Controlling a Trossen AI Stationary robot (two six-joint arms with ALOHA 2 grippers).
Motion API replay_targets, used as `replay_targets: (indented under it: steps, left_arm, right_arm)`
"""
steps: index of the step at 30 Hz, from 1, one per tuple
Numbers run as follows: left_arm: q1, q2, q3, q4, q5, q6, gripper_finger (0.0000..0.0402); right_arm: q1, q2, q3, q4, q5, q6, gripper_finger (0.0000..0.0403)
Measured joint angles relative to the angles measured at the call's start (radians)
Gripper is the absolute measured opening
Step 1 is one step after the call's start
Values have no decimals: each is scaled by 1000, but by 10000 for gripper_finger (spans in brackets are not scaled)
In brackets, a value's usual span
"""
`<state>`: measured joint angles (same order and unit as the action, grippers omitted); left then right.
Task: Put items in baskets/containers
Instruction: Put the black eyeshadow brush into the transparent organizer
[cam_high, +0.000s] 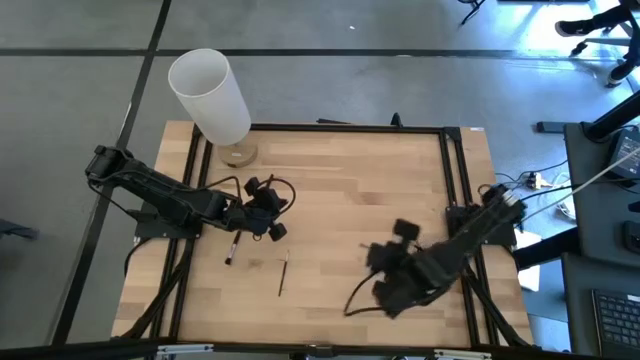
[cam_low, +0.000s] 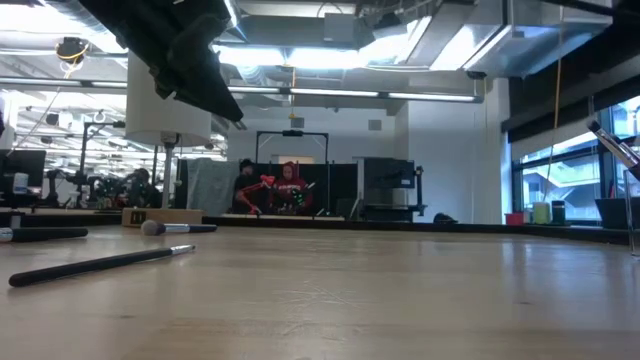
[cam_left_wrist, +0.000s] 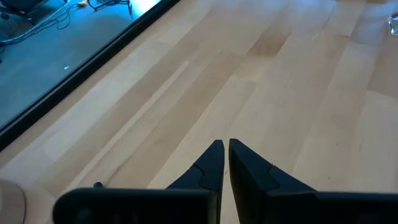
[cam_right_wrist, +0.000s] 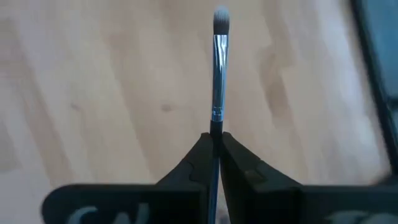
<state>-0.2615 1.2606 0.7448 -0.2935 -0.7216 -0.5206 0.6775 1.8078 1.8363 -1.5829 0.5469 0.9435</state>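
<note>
Right hand (cam_right_wrist: 213, 142) pinched on 1 makeup brush (cam_right_wrist: 218, 74), bristles pointing forward past the fingertips, apparently carried for a drop into a container. Poised above the worktop (cam_high: 340, 180) toward its right edge. Left hand (cam_left_wrist: 226, 151) nearly closed on nothing, hovering left of centre. 3 more brushes flat nearby: two dark ones (cam_high: 231, 250) and a thin one (cam_high: 283, 273). A clear container holding brushes stands toward the right. Broad bare wood between the arms; tall white cylinder (cam_high: 210, 95) at the back-left corner.

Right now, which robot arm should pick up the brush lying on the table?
Probably the left. The left gripper hangs shut and empty beside the loose brush, while the right gripper already pinches another brush.
</note>
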Motion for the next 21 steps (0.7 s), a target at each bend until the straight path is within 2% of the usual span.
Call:
replay_targets:
  steps: [5, 8, 10, 15, 21]
  left_arm:
    - [0, 0, 0, -2, 9, 0, 20]
    - [0, 0, 0, -2, 10, 0, 20]
    - [0, 0, 0, -2, 9, 0, 20]
    - [0, 0, 0, -2, -1, -9, 20]
    - [2, 0, 0, 3, -24, -26, 20]
  right_arm:
    - [98, -231, -258, 9, 64, 217, 24]
    - [179, -349, -442, 21, 66, 382, 24]
    - [238, -409, -556, 108, 65, 477, 25]
    - [359, -489, -766, 368, 111, 562, 25]
    - [414, -480, -895, 467, 143, 574, 25]
